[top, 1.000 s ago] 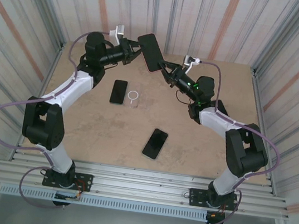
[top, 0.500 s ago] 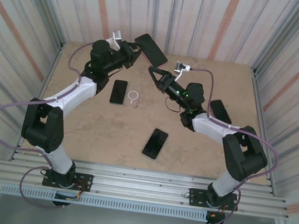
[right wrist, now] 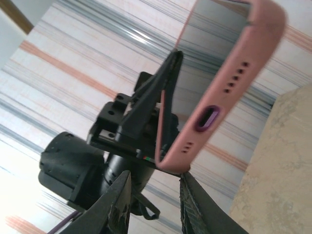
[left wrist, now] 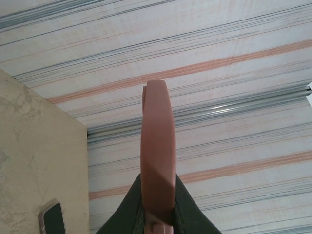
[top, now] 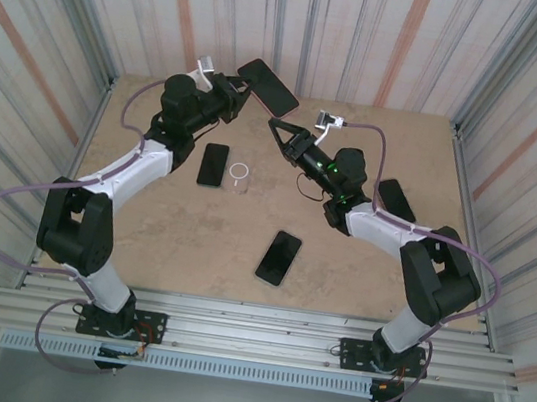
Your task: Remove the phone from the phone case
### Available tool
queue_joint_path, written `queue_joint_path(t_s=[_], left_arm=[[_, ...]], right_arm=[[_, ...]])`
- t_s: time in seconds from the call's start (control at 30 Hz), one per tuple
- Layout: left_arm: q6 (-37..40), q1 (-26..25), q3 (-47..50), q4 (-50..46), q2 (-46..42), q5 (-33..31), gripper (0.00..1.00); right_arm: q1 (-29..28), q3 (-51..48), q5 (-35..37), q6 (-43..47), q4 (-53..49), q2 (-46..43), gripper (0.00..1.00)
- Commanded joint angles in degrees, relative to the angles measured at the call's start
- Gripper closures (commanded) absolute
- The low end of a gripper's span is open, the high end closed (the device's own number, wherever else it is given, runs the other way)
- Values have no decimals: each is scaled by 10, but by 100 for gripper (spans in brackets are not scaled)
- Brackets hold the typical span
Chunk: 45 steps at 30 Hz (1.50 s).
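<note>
Top view, upper centre: the left gripper (top: 236, 96) holds the phone (top: 268, 87) aloft over the far edge of the bench (top: 162, 236), dark screen facing up and tilted.

- Left wrist view: the pink phone case (left wrist: 157, 156) stands edge-on, pinched at its lower end between the closed dark fingers (left wrist: 127, 210).
- Right wrist view: the case's bottom edge with its charging port (right wrist: 207, 119) fills the upper right. The screen sits flush inside the pink rim, so the phone is not yet out.

Change: a second ago the right gripper (top: 276, 134) was up against the phone's lower end. It has since dropped back toward frame centre and now sits just below and to the right of the phone, clear of it. The phone has tipped flatter and shifted slightly left. The right gripper's fingers (right wrist: 118, 204) are partly open with nothing between them.

Reading: contact broke without any separation I can see. The peel is still to do, so the right arm likely needs a fresh approach to a case corner or lip.

Also on the bench: three loose phones (top: 212, 164) (top: 279, 257) (top: 393, 197) and a small white ring (top: 239, 171).
</note>
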<state>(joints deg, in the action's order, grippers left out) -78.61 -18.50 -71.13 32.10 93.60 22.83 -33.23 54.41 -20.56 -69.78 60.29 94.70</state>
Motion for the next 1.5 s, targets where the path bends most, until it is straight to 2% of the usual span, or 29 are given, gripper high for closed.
queue_joint_path(t_s=[0.0,0.47,1.17,1.47], left_arm=[[-9,-4,1,56,-41,-7,93],[-8,-5,1,58,-43,-1,93],[-32,-7,0,50,-53,-3,95],[-69,-8,-10,48,-65,25,100]], right_arm=[[5,18,2,10,-25,-9,68],[14,43,-7,-18,41,22,70],[27,55,-57,22,-34,17,88],[50,62,-111,121,-116,7,90]])
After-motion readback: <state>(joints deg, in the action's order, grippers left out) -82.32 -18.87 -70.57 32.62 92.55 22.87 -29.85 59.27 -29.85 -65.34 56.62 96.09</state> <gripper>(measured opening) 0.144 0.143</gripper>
